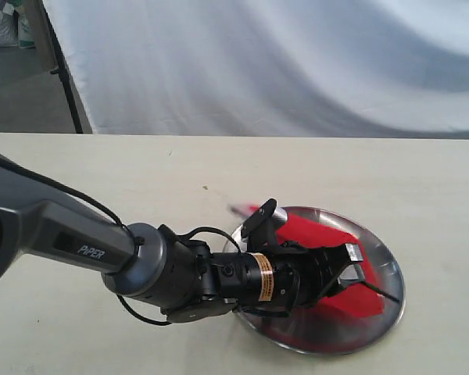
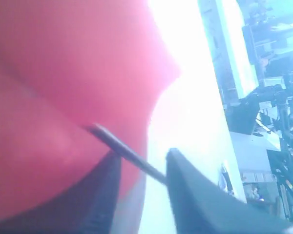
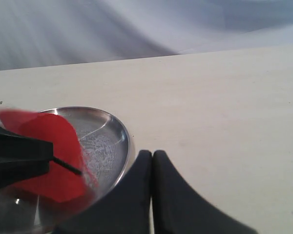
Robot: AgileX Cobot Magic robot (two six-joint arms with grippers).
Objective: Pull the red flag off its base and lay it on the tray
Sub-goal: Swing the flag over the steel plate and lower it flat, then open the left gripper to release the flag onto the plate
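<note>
Exterior view, one red flag (image 1: 313, 233), one tray (image 1: 392, 269), left gripper (image 1: 355, 269) apart, right gripper (image 3: 152, 157) together

Left claw (image 1: 355, 270) reaches low, jaws apart; right claw (image 3: 152, 155) pinched closed.

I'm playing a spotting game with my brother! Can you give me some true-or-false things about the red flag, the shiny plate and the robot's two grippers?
1. The red flag lies on the tray. True.
2. The tray is made of blue plastic. False: it is round, shiny metal.
3. The right gripper has its two fingers pressed together. True.
4. The right gripper is holding the flag. False: it holds nothing and sits beside the tray's rim.
5. The left gripper is above the tray with its fingers apart, and the flag's thin pole runs between them. True.
</note>
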